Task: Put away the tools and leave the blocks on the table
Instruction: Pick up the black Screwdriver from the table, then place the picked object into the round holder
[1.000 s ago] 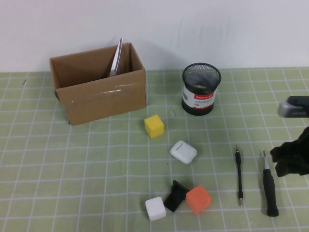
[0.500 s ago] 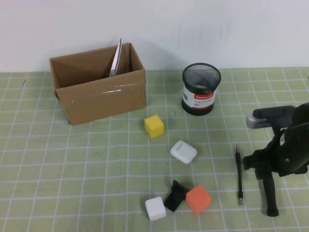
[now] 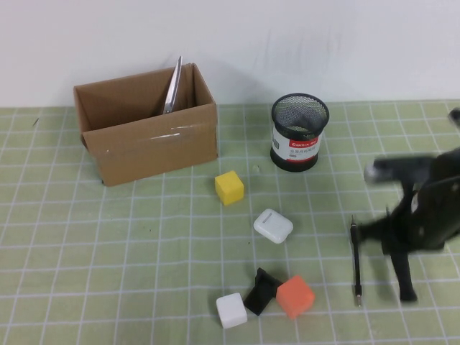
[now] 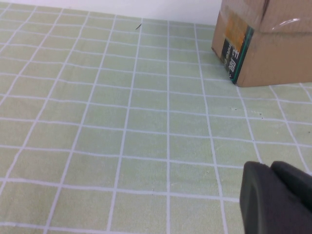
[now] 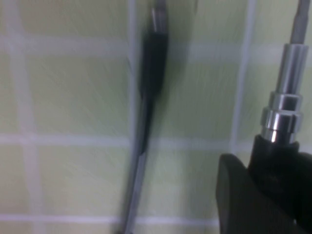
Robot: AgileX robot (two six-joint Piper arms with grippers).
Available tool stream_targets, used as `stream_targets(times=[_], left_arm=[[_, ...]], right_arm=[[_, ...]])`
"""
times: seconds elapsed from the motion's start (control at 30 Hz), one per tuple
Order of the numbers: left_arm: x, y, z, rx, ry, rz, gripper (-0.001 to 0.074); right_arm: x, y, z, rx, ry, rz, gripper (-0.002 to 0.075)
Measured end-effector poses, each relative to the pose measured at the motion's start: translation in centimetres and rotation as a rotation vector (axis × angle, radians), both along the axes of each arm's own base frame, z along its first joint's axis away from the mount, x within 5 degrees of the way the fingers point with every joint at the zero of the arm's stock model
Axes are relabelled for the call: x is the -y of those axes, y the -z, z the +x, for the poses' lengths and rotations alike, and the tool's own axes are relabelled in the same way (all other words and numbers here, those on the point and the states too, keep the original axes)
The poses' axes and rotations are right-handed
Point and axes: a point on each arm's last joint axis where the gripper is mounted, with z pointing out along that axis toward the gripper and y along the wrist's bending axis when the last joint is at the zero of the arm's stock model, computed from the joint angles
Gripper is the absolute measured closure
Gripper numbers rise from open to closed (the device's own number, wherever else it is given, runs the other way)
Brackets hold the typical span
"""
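Right gripper (image 3: 400, 241) now lifting thick screwdriver (image 3: 405, 277) beside thin screwdriver (image 3: 355, 262); fingers closed on it. Left gripper (image 4: 273, 197) near box (image 4: 265, 41), closed and empty.

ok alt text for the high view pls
The right gripper lifts the thick screwdriver off the green mat, beside a thin screwdriver. Scissors stand in a cardboard box; a mesh cup, a white case and blocks lie around. The left gripper is out of view.
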Motion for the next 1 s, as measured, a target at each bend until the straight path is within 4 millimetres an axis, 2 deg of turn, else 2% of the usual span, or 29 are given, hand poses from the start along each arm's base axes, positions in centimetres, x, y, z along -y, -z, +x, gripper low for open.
stream_targets(times=[0.1, 0.17, 0.27, 0.37, 0.43, 0.5, 0.63, 0.8, 1.0], left_arm=[[0.0, 0.0, 0.0, 0.0, 0.0, 0.001, 0.0736], [0.0, 0.0, 0.0, 0.0, 0.0, 0.001, 0.0736], [0.0, 0.0, 0.0, 0.0, 0.001, 0.002, 0.0736], [0.0, 0.0, 0.0, 0.0, 0.001, 0.002, 0.0736], [0.0, 0.0, 0.0, 0.0, 0.001, 0.002, 0.0736], [0.0, 0.0, 0.0, 0.0, 0.001, 0.002, 0.0736], [0.0, 0.0, 0.0, 0.0, 0.001, 0.002, 0.0736], [0.0, 0.0, 0.0, 0.0, 0.001, 0.002, 0.0736], [0.0, 0.0, 0.0, 0.0, 0.001, 0.002, 0.0736]], right_arm=[[-0.1, -4.3, 0.6, 0.16, -0.011, 0.047, 0.0579], [-0.3, -7.8, 1.0, 0.317, -0.02, 0.102, 0.0579], [-0.6, -11.9, 1.5, 0.563, -0.043, 0.195, 0.0579], [-1.2, -14.3, 2.2, 0.792, -0.072, 0.294, 0.0579], [-1.7, -14.9, 2.8, 0.897, -0.09, 0.343, 0.0579], [-2.4, -14.9, 3.5, 0.98, -0.114, 0.387, 0.0579], [-4.3, -13.6, 5.2, 1.129, -0.202, 0.454, 0.0579], [-6.1, -10.4, 7.0, 1.23, -0.328, 0.485, 0.058], [-7.0, -5.6, 9.4, 1.228, -0.375, 0.42, 0.0574]])
